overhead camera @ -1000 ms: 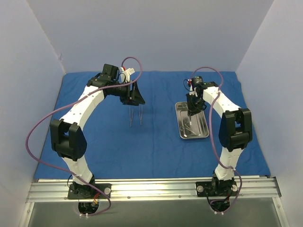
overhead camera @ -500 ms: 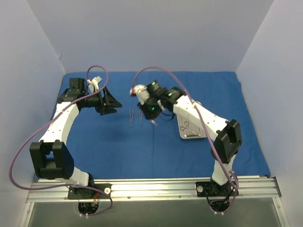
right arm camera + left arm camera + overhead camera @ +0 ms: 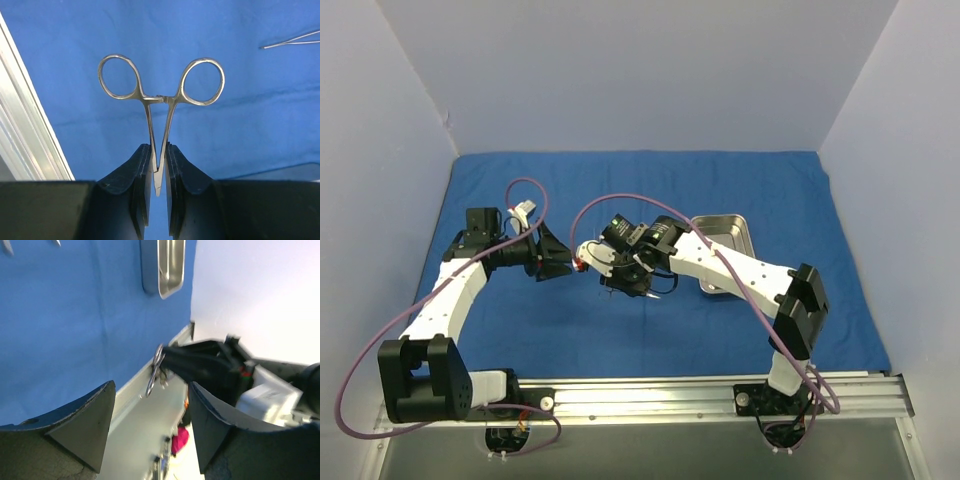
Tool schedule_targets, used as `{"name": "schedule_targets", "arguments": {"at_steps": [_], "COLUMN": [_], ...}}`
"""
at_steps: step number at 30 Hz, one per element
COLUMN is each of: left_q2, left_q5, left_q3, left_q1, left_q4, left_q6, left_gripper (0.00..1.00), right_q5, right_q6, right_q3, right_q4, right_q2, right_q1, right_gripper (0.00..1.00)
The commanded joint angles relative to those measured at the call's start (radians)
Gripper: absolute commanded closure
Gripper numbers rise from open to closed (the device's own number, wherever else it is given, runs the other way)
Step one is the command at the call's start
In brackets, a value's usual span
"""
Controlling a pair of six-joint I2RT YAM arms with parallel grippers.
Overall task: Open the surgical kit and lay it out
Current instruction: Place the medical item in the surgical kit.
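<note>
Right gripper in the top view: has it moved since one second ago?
Yes. The right gripper, holding an instrument, went left and closer to the front rail, off the tray.

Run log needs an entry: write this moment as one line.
right gripper: shut on hemostat tips, rings outward | left gripper: open, facing hemostat | steel tray: on blue drape

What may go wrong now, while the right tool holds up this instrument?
1. The right tool pinches the ring-handled forceps only near the thin tips. The rings stand free, so it may pivot or slip out.
2. The open left tool faces it nearby. A misaligned approach might knock it onto the blue drape.
</note>
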Motion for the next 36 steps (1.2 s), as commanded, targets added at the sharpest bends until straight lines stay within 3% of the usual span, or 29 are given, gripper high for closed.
{"name": "schedule_targets", "arguments": {"at_steps": [1,6,10,24,29,36], "left_q2": [-0.071,-0.081,-0.047,0.054,0.047,0.019], "left_q5": [0.065,0.041,0.045,0.076,0.088,0.094], "left_q3": [-0.042,-0.077,-0.071,0.011,0.001,-0.011], "left_q1": [-0.07,-0.199,-0.228,-0.274,-0.277,-0.291], "left_q4": [0.11,0.127,0.153,0.009,0.016,0.027], "left_q6": [-0.047,-0.053,-0.056,0.094,0.083,0.068], "left_gripper": [0.32,0.33,0.36,0.47,0.56,0.6], "right_q5": [0.021,0.006,0.016,0.036,0.033,0.016], "right_q6": [-0.052,-0.049,-0.048,-0.046,-0.046,-0.048], "right_q3": [0.006,0.027,0.014,0.009,0.012,0.018], "right_q4": [-0.063,-0.081,-0.097,-0.103,-0.098,-0.095], "right_q2": [-0.084,-0.099,-0.113,-0.124,-0.116,-0.104], "right_q1": [0.013,0.038,0.073,0.11,0.11,0.11], "right_gripper": [1.0,1.0,1.0,1.0,1.0,1.0]}}
